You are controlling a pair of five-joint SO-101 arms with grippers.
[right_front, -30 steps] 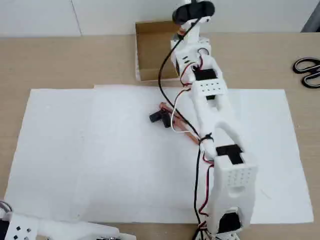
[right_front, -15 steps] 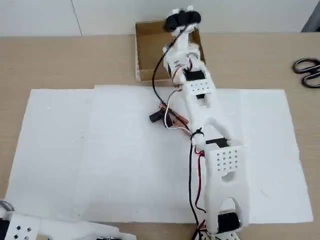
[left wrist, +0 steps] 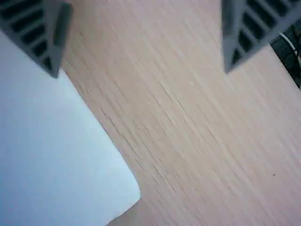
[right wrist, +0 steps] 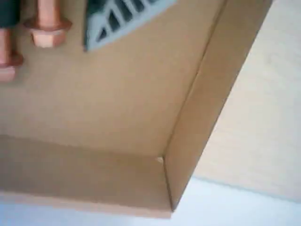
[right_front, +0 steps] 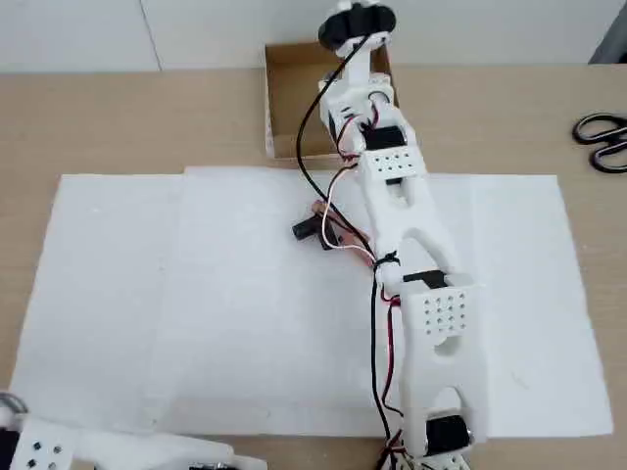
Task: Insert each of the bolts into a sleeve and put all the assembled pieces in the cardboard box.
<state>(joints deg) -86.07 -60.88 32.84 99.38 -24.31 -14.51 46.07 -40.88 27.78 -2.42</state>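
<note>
Table (right_front: 118, 108) far edge: my right gripper (right_front: 348, 59) hangs over the cardboard box (right_front: 289, 98), grip indeterminate; remaining sleeve (right_front: 307, 230) lies mid-sheet, crosswise. Left gripper (left wrist: 141, 68) spread wide.

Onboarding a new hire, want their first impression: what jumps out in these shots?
The right arm stretched across the white sheet to the cardboard box at the table's far edge. In its wrist view, copper bolt heads show against the box floor. Mid-sheet, a black sleeve and a copper bolt lie beside the arm.
</note>
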